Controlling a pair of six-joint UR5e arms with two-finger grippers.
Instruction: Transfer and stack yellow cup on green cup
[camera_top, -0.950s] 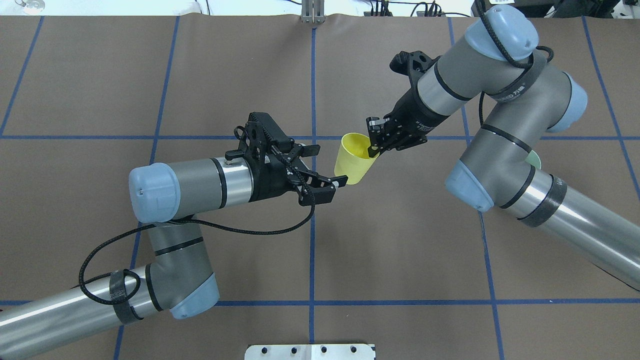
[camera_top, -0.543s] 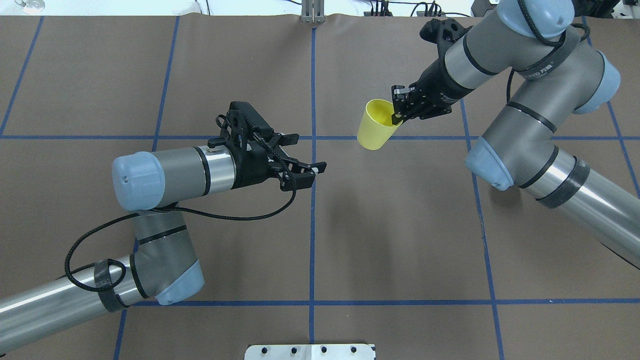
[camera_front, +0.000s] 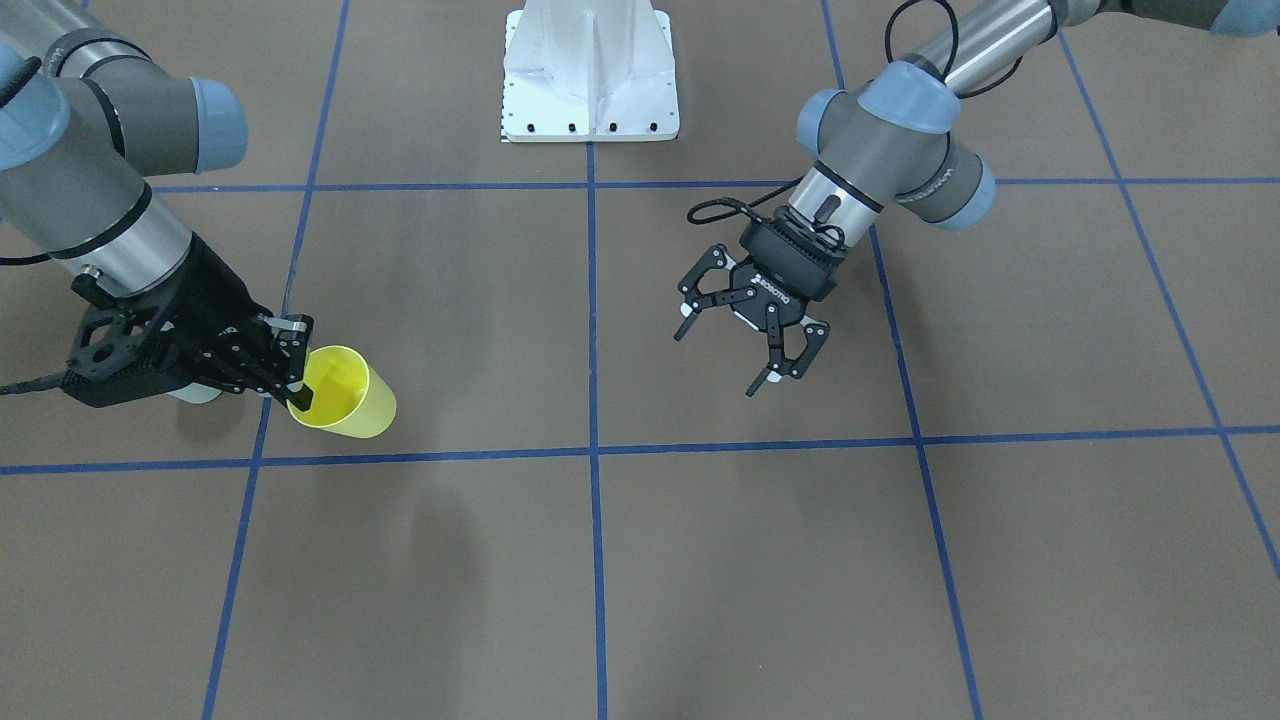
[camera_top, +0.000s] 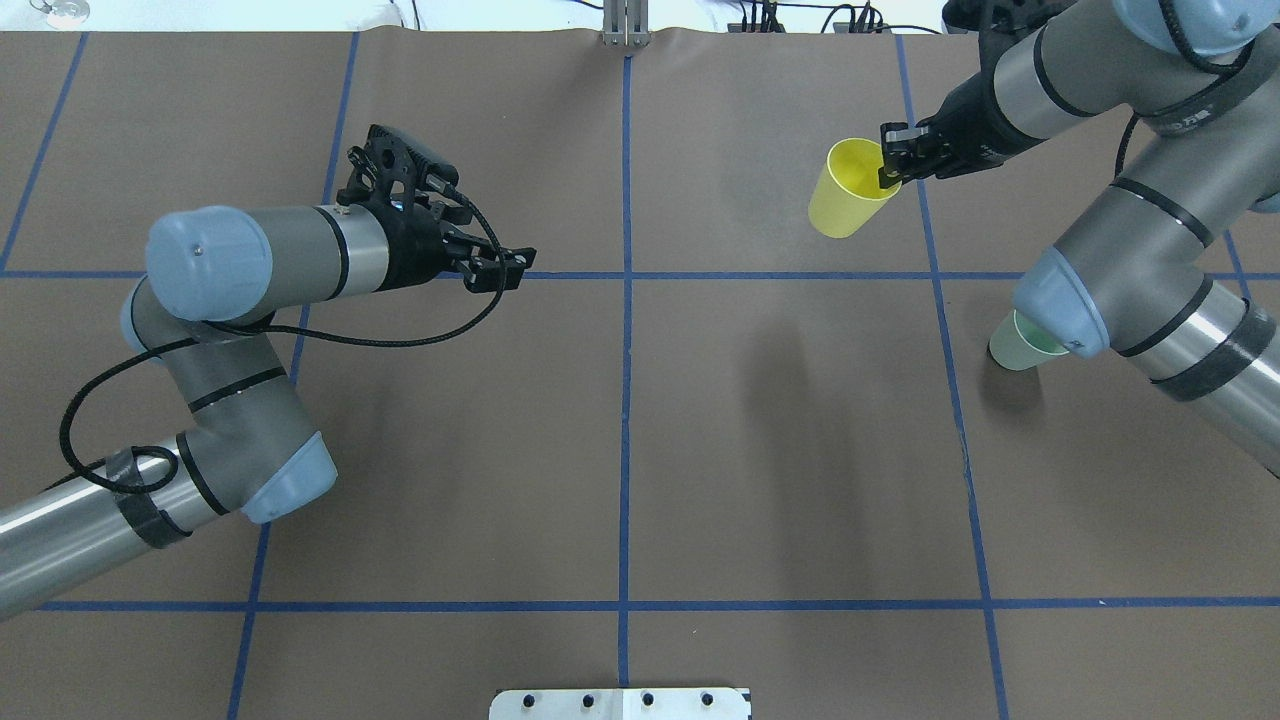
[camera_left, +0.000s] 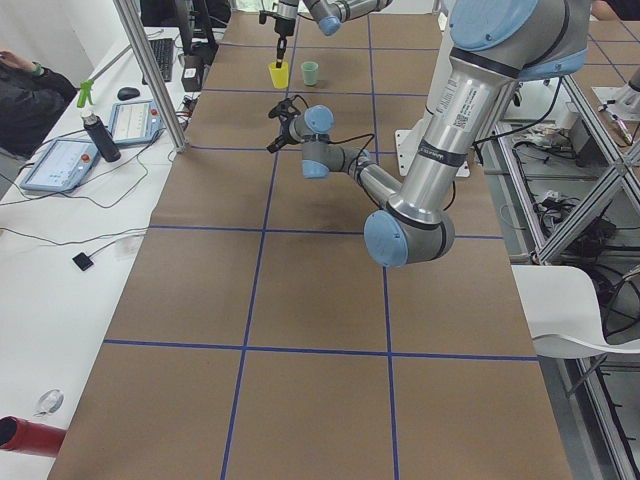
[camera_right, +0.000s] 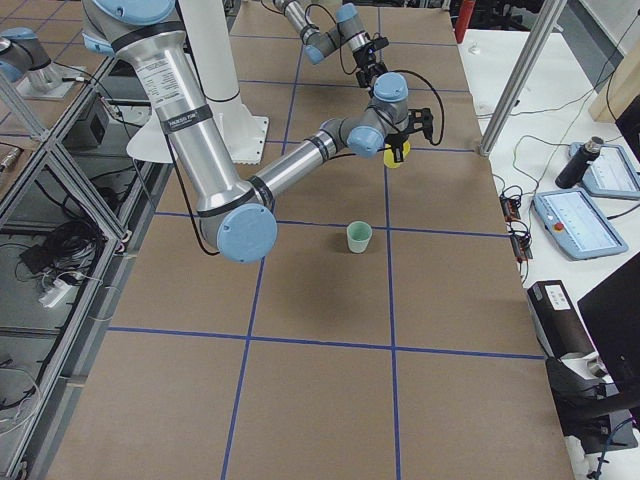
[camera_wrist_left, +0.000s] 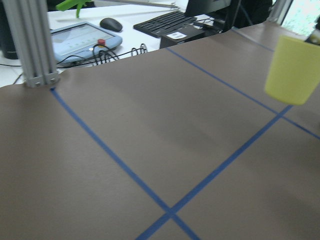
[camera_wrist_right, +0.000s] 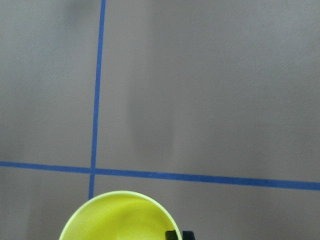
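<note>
The right gripper (camera_top: 888, 165) pinches the rim of a smooth, tapered bright yellow plastic cup (camera_top: 845, 200); the left gripper (camera_front: 716, 362) hangs spread.

In right gripper (camera_top: 890, 165), one finger inside rim: held cup (camera_top: 845, 195), above table's (camera_top: 700, 450) far right. Nearer robot, on table, partly under right arm (camera_top: 1130, 250): standing cup (camera_top: 1015, 345). Well apart, leftward: left gripper (camera_top: 500, 270).

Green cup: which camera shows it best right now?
Exterior right: the green cup stands whole, unobstructed. Overhead, the right arm's elbow covers part; front-facing shows a sliver behind the right gripper; exterior left shows it small, far; wrist views miss it.
</note>
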